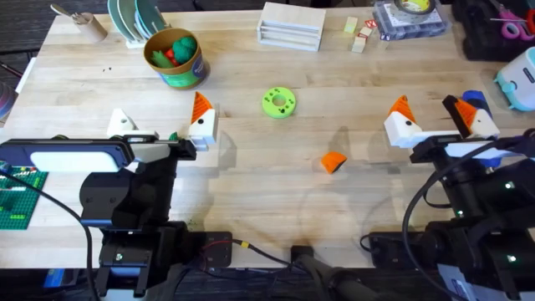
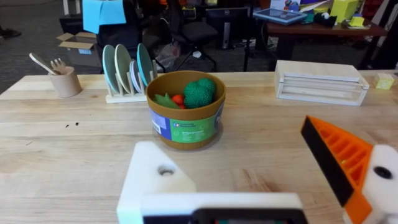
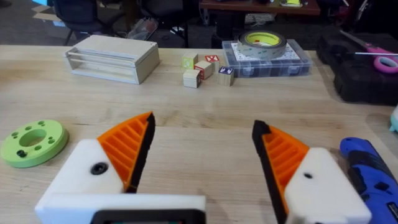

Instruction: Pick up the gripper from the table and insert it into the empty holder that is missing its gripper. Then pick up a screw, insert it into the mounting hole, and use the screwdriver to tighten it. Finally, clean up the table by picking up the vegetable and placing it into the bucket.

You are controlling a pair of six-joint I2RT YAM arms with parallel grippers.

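The gripper [image 1: 333, 162] is lying on the table [image 1: 251, 150], long axis toward 4 o'clock; both arms' jaws are being held open.

Bare tabletop [image 1: 251, 180] lies open between both arms — just the gripper [image 1: 333, 161] and the green ring interrupt it.

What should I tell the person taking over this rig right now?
Left gripper: open, holding nothing; one finger is the bare white holder with no pad.
Right gripper: open, holding nothing, both pads on.
Loose orange gripper lies on the table between the arms.
Screwdriver lies beside the right gripper.
Bucket far left, already holding toy vegetables.
Done: nothing visible on the pad.
Left: insert pad, screw, tighten, tidy.
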